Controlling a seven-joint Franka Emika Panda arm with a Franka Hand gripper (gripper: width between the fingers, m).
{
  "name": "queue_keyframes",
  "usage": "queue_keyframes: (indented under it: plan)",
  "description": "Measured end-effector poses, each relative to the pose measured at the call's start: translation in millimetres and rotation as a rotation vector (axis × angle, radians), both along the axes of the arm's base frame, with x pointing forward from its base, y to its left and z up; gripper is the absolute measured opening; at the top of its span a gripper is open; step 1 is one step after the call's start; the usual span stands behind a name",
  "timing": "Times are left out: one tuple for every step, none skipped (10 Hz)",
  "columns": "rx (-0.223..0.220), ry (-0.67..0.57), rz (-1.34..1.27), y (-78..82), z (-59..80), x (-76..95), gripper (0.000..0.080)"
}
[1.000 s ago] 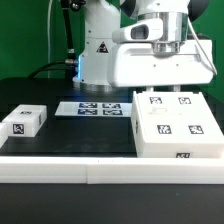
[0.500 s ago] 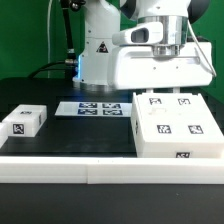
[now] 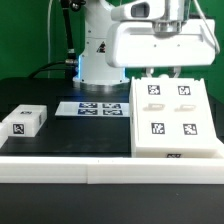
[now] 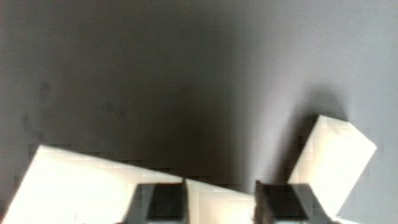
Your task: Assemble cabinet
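The large white cabinet body stands at the exterior view's right, tipped so that its tagged face leans toward the camera and its far edge is raised. My gripper is at that far top edge, its fingers closed on the edge. In the wrist view my gripper shows two dark fingers with white cabinet surfaces on either side and dark table beyond. A small white tagged block lies at the exterior view's left, well apart from the gripper.
The marker board lies flat between the small block and the cabinet body. The white robot base stands behind it. A white ledge runs along the table's front edge.
My gripper has risen, and the cabinet body's far edge has come up with it, so its tagged face now tilts toward the camera. The small block has not moved.
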State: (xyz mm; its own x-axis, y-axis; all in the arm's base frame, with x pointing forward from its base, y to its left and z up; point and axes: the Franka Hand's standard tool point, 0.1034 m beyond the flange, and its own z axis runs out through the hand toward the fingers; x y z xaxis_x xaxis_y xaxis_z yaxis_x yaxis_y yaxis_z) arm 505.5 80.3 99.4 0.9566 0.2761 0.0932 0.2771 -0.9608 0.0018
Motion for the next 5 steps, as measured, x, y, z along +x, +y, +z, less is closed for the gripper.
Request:
queue_keyframes:
  plan:
    - [-0.001,0.002,0.000,-0.8,-3.7,-2.0,0.0174]
    - [-0.001,0.003,0.000,-0.7,-4.0,-2.2,0.0174]
    - [-0.001,0.003,0.000,-0.7,-4.2,-2.3,0.0166]
    - [-0.001,-0.003,0.007,-1.6,-7.3,-2.5,0.0154]
    - [-0.003,-0.001,0.009,-4.1,-13.9,-5.2,0.0154]
